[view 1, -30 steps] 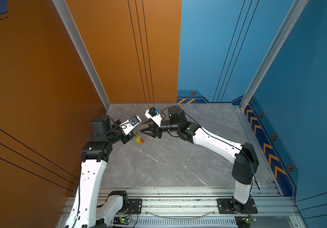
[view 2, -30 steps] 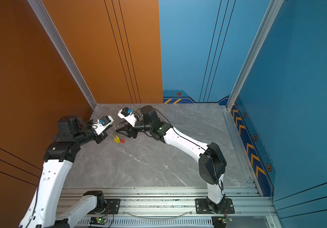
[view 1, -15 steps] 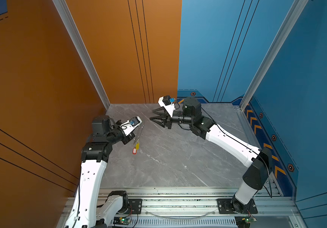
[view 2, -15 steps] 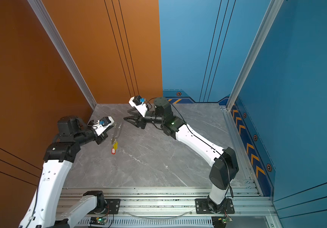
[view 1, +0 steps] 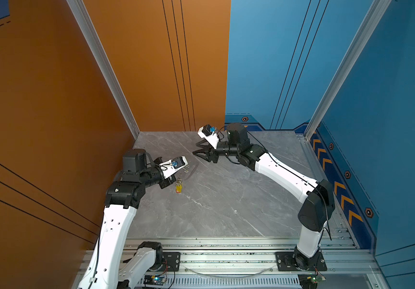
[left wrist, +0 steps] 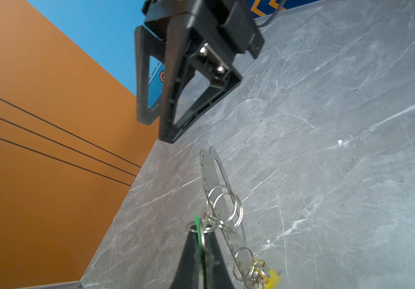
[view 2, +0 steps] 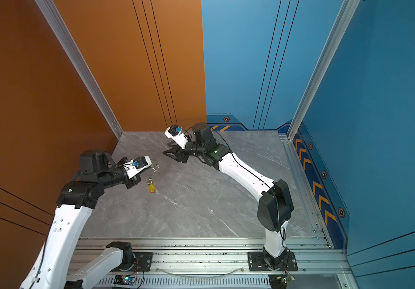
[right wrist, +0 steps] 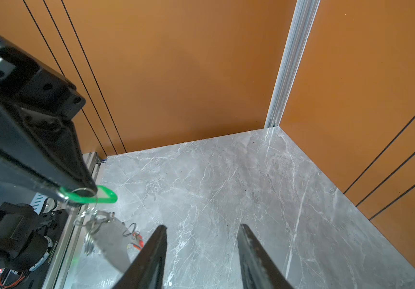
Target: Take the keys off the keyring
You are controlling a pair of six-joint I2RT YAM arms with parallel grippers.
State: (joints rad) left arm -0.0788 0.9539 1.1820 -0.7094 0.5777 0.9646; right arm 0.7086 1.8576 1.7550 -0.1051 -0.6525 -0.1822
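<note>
Grey marble tabletop (view 1: 214,205), orange wall (view 1: 51,100), blue wall (view 1: 264,62)

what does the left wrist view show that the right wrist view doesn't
Only left wrist: the right hand seen whole from outside, open, and the blue wall. Only right wrist: the left hand from outside, and a bit of red tag beside the keyring. Both: the green tag pinched in the shut left hand, silver rings, grey marble table, orange wall.

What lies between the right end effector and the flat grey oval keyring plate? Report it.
Nothing. In the left wrist view only bare grey marble tabletop shows between the open right end effector and the flat grey oval keyring plate.
</note>
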